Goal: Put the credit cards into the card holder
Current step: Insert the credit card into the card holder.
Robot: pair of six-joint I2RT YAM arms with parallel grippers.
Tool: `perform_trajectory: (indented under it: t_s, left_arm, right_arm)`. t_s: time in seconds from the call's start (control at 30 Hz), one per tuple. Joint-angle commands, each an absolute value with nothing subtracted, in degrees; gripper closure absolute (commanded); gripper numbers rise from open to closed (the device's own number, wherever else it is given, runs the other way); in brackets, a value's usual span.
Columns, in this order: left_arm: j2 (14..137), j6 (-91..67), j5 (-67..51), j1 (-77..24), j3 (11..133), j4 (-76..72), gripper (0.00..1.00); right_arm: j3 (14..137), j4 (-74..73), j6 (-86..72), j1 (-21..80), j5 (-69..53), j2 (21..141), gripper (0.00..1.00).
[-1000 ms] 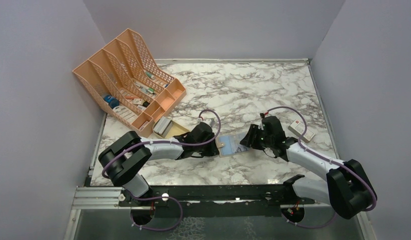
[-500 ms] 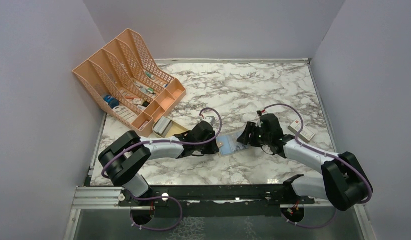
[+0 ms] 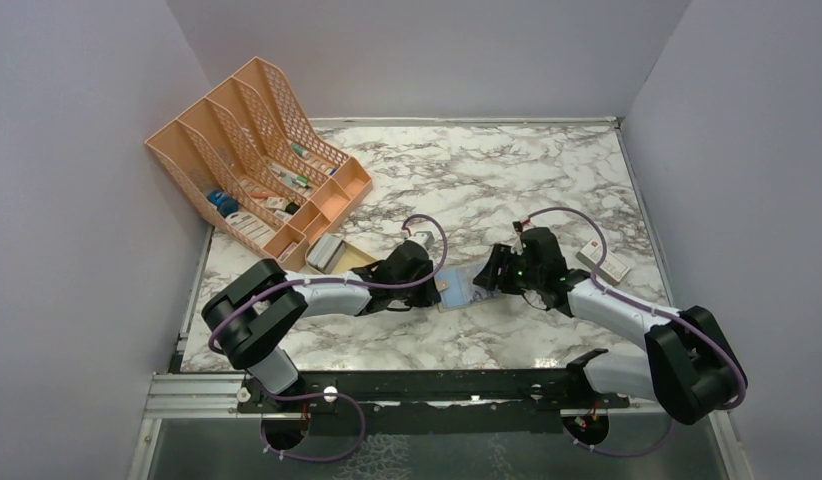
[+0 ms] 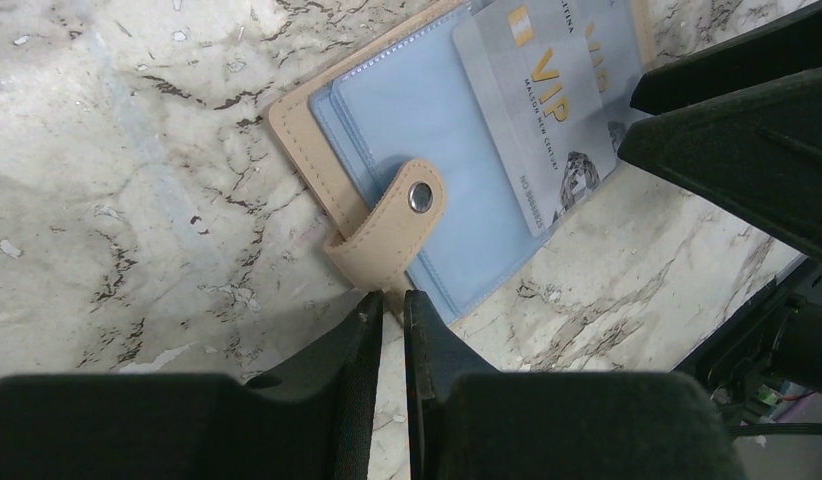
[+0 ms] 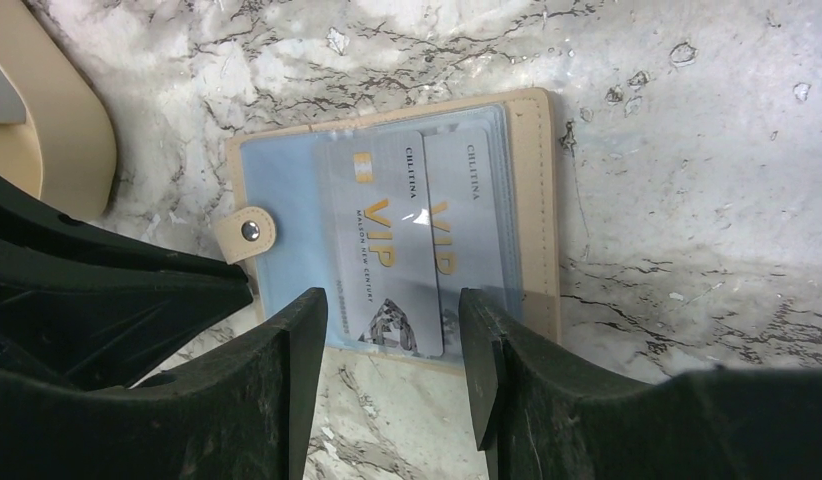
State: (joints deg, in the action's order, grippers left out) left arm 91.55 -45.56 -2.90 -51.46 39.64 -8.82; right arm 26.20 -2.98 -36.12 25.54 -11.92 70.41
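Note:
The card holder [image 3: 457,290] lies open on the marble between my two grippers, tan outside [image 5: 539,200] with pale blue pockets [image 4: 427,130]. One grey-blue VIP credit card [image 5: 382,240] lies on top of the pockets, and a second card [image 5: 472,220] sits beside it under the clear sleeve. My left gripper [image 4: 392,300] is nearly shut, its tips pinching the fold of the holder's snap tab [image 4: 392,225]. My right gripper [image 5: 392,310] is open and straddles the near end of the top card, with nothing gripped. In the top view the left gripper [image 3: 434,283] and the right gripper [image 3: 487,280] face each other across the holder.
An orange mesh file rack [image 3: 257,150] stands at the back left. A beige dish [image 5: 47,130] lies just left of the holder, behind my left gripper. A white box with a red mark [image 3: 602,260] rests to the right, near the wall.
My right gripper has slid left over the card holder's right side and its jaws have widened a little. The left gripper has stayed at the tab.

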Motion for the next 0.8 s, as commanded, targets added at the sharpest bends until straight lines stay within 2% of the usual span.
perform_trajectory:
  t_s: [0.0, 0.77]
  left_arm:
    - [92.7, -44.7, -2.9, -51.7, 41.0, -11.0, 0.83]
    - [92.8, -44.6, -5.3, -51.6, 40.5, -13.6, 0.84]
  right_arm:
    - [27.9, -1.3, -35.2, 25.7, -9.3, 70.0, 0.48]
    - [23.9, 13.6, -37.6, 27.4, -22.6, 77.9, 0.52]
